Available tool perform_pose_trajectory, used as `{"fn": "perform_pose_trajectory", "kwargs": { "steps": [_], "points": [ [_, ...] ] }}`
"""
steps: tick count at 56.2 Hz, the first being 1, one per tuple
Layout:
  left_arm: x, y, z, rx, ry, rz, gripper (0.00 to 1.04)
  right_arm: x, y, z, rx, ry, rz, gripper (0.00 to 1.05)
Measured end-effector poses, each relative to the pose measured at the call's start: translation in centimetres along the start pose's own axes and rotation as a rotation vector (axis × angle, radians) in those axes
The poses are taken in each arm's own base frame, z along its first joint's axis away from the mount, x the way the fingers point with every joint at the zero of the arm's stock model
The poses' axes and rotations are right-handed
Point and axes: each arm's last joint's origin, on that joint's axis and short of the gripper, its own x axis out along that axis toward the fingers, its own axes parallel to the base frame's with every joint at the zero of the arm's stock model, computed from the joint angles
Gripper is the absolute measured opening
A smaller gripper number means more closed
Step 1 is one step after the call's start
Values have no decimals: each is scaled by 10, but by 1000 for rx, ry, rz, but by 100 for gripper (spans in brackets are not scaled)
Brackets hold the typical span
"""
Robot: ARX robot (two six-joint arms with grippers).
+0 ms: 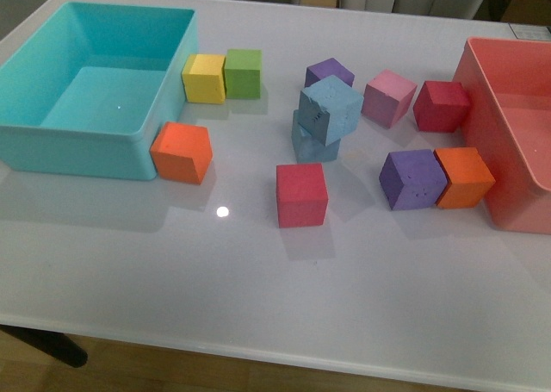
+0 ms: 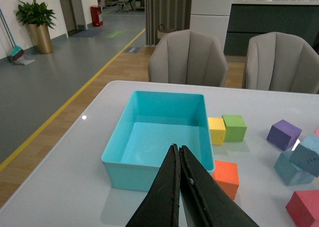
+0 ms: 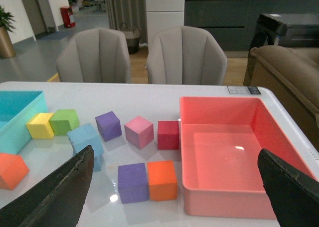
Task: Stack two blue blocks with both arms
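Nearest you on the white table, a red cube sits low of centre in the front view. Behind it, at frame centre, one blue block rests tilted and skewed on top of the other blue block, the pair already stacked. Right of them you have a purple cube touching an orange cube, beside the pink bin. To the left, another orange cube leans against the turquoise bin. Farther back: yellow cube, green cube, second purple cube, pink cube, dark red cube. Left tool: fingers clenched together, gripping nothing. Right tool: fingers spread wide, released.
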Motion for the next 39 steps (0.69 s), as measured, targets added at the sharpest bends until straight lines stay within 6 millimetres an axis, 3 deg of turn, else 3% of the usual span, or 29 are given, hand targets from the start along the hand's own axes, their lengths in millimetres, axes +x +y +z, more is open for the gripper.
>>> {"fn": "perform_pose_trajectory", "kwargs": {
  "steps": [39],
  "points": [
    [-18, 0, -3, 0, 5, 0, 2, 0, 0, 0, 0, 0, 0, 96]
  ]
}}
